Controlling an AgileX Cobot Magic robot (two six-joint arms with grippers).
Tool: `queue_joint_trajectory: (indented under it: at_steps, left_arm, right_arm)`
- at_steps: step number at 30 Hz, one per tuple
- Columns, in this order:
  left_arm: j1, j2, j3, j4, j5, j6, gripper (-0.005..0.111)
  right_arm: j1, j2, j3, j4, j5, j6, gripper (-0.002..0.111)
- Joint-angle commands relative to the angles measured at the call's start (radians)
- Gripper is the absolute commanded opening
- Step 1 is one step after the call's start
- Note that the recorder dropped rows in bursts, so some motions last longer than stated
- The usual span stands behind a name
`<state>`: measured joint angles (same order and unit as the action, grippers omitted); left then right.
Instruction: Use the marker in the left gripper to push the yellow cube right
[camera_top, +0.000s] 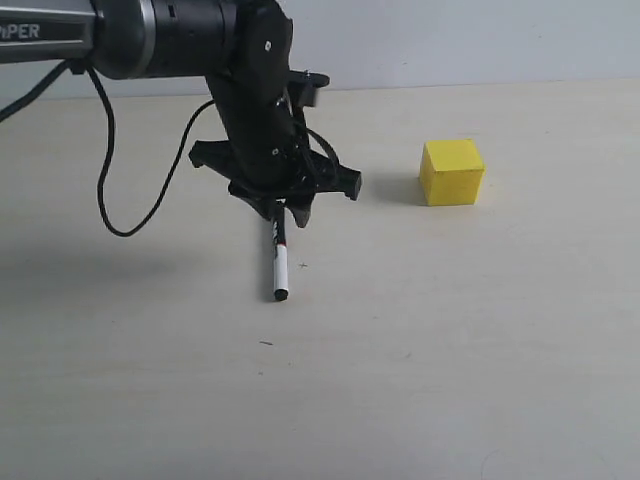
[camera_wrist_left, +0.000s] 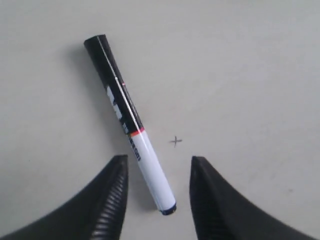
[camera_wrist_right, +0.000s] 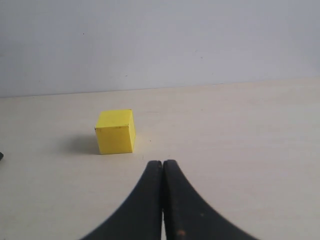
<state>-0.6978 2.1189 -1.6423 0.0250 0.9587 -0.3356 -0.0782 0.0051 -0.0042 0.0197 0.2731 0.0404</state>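
Note:
The marker (camera_top: 279, 262) lies flat on the table, held by nothing. My left gripper (camera_top: 285, 212) hangs over one end of it, open. In the left wrist view the marker (camera_wrist_left: 131, 125) runs from its black cap down to its white end. That end lies below the gap of the left gripper (camera_wrist_left: 159, 159) and touches neither finger. The yellow cube (camera_top: 452, 172) sits on the table to the right of the left gripper, well apart from it. My right gripper (camera_wrist_right: 163, 162) is shut and empty, with the yellow cube (camera_wrist_right: 115, 131) a short way ahead. The exterior view does not show the right gripper.
A black cable (camera_top: 108, 150) loops down from the left arm (camera_top: 150, 35) over the beige table (camera_top: 450, 350). A pale wall (camera_top: 480, 40) closes the table's far edge. A small pen cross (camera_wrist_left: 175, 141) marks the table beside the marker.

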Motion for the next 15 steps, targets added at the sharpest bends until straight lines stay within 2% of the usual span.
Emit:
queue_joint_trajectory:
  at_steps: [1,3,4,6,9,15]
  left_arm:
    - [0.0,-0.062,-0.004,-0.062,0.047,0.16,0.023]
    - [0.0,-0.09,0.008,-0.101,0.048,0.236,0.005]
    - [0.0,-0.108,0.019,-0.119,0.037,0.253,0.0]
    - [0.0,-0.146,0.05,-0.135,-0.015,0.256,0.0]
    - [0.0,-0.238,0.14,-0.153,-0.176,0.256,0.0]
    - [0.0,-0.483,0.454,-0.159,-0.598,0.254,0.0]
  right_arm:
    - [-0.004,-0.005,0.004,0.0,-0.008,-0.001,0.0]
    - [-0.004,-0.005,0.004,0.0,-0.008,-0.001,0.0]
    - [-0.004,-0.005,0.004,0.0,-0.008,-0.001,0.0]
    - [-0.004,-0.005,0.004,0.0,-0.008,-0.001,0.0]
    - [-0.004,-0.005,0.004,0.0,-0.008,-0.001,0.0]
    - [-0.004,-0.005,0.004,0.0,-0.008,-0.001,0.0]
